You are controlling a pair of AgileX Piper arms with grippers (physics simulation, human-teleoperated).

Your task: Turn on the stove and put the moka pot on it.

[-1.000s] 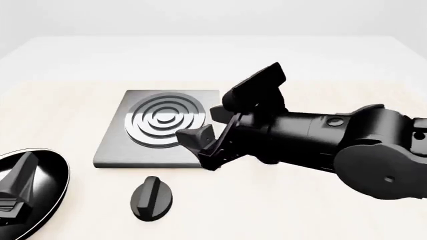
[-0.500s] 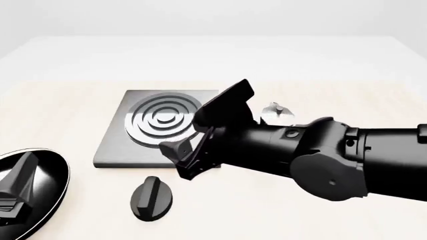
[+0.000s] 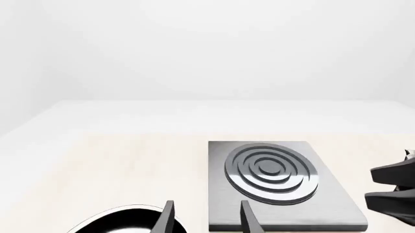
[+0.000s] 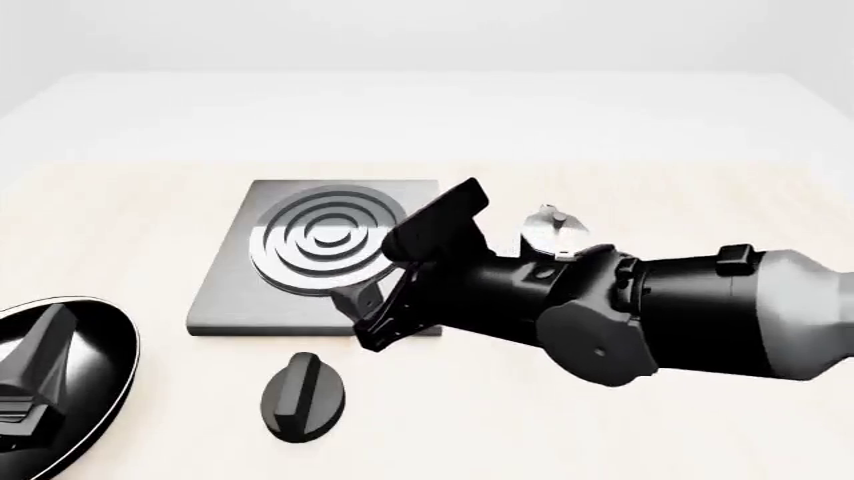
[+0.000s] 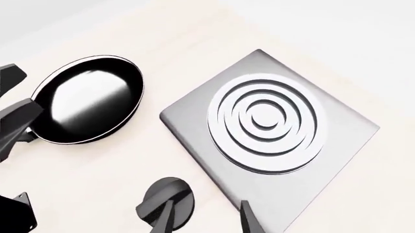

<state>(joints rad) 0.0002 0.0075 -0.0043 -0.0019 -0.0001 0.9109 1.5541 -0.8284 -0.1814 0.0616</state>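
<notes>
A: What's in the containers?

B: Only one I see: the round black frying pan [image 5: 87, 107] at the near-left of the pale tabletop [image 4: 641, 140]. Right wrist view shows its bowl glossy and bare. My left pincer [image 4: 30, 385] hangs over its near side in front view.

A: Task items?

B: Flat square grey metal stove plate with shiny concentric burner rings [image 4: 320, 250] sits centre-left, nothing on the rings. Separate black oval knob [image 4: 303, 396] lies on the tabletop just in front of the plate's near edge, apart from it. Small moka pot [image 4: 554, 230]: I only see its shiny silver top, right of the plate, behind my right arm; the lower body is hidden.

A: Pincers?

B: Right pincer [image 4: 371, 315] is over the plate's near-right corner, pointing down-left toward the knob. Fingers apart, nothing between them; right wrist view shows the knob at one fingertip [image 5: 165, 218] and the plate edge by the other. Left pincer: fingers spread, empty, per left wrist view.

A: Room to move?

B: Far half of the tabletop is open. Open strip between pan and plate too. Right arm body covers the near-right area, so I can't tell what's under it.
</notes>
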